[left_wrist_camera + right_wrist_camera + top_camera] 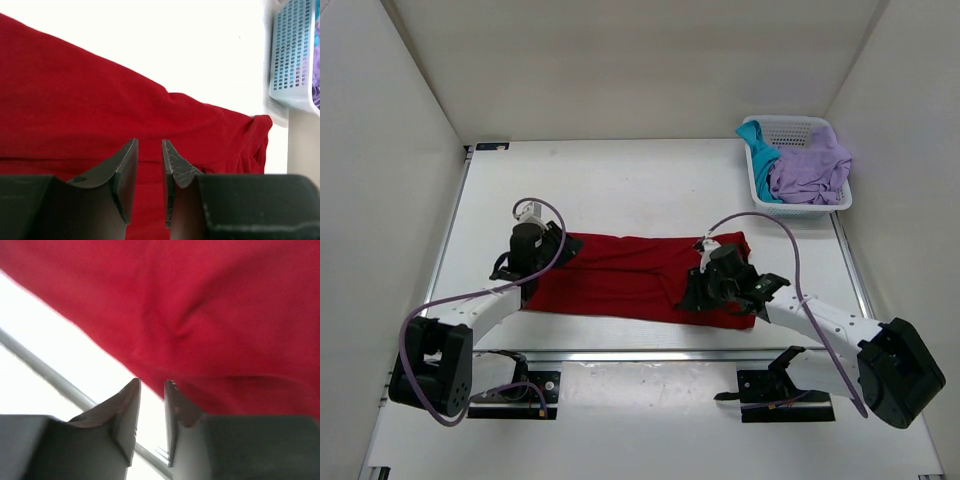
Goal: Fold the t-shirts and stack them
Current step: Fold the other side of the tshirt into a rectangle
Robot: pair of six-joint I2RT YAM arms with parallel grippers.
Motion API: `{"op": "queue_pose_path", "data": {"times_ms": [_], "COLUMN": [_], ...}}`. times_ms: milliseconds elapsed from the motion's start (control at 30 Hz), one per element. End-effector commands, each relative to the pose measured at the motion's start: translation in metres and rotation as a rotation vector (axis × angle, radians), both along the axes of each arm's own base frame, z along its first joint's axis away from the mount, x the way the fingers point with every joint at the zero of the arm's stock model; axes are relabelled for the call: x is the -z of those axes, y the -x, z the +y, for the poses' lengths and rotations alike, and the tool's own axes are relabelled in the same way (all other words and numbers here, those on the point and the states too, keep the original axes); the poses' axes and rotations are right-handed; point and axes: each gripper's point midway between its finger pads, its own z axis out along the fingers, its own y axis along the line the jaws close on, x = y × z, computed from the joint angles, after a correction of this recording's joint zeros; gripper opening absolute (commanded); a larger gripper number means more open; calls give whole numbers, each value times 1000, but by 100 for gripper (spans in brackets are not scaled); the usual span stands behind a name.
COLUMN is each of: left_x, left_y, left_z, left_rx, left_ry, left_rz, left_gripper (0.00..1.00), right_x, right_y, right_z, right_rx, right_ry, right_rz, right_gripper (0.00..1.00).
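The left arm (470, 305) and right arm (820, 318) bend low over opposite ends of the red t-shirt (620, 275) near the tabletop (620, 190) front edge. The left fingers (125, 170) and right fingers (125, 410) stand slightly parted, empty.

Deep red t-shirt (630, 275) is plain; table (620, 190) and mesh basket (804, 208) white; teal t-shirt (758, 150) and lavender t-shirt (810, 170) seemingly plain.

Top camera, high behind the arms (820, 318), looks down over the whole table (620, 180). Each wrist camera looks past its fingers (125, 175), close above the red t-shirt (100, 100), shared by all views.
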Motion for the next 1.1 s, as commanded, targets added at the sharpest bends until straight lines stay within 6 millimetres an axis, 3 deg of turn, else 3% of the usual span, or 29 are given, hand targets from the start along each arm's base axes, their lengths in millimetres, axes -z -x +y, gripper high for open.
{"op": "queue_pose_path", "data": {"times_ms": [0,133,267,367,467,533,800,933,1067], "left_x": [-13,-8,-5,10,24,22,21,30,35], "left_y": [-10,-1,27,61,89,99,113,117,118], "left_z": [-14,-50,-107,-147,-176,-194,-230,-240,-246], "left_rx": [21,111,277,428,526,572,632,664,676], "left_ry": [11,5,-26,-27,4,50,104,109,90], "left_rz": [-33,-30,-33,9,58,70,85,117,128], "left_gripper": [37,35,36,37,41,44,57,59,46], "right_x": [-34,-26,-12,11,19,19,34,36,28], "right_y": [-43,-78,-97,-90,-75,-61,-6,-3,-11], "right_z": [-18,-61,-78,-73,-64,-59,-59,-61,-60], "right_rx": [120,290,362,317,280,263,231,238,244], "right_ry": [-20,68,111,133,128,123,90,85,72], "right_rz": [-135,-161,-142,-62,-35,-26,42,52,18], "right_gripper": [23,1,4,0,0,0,0,0,0]}}
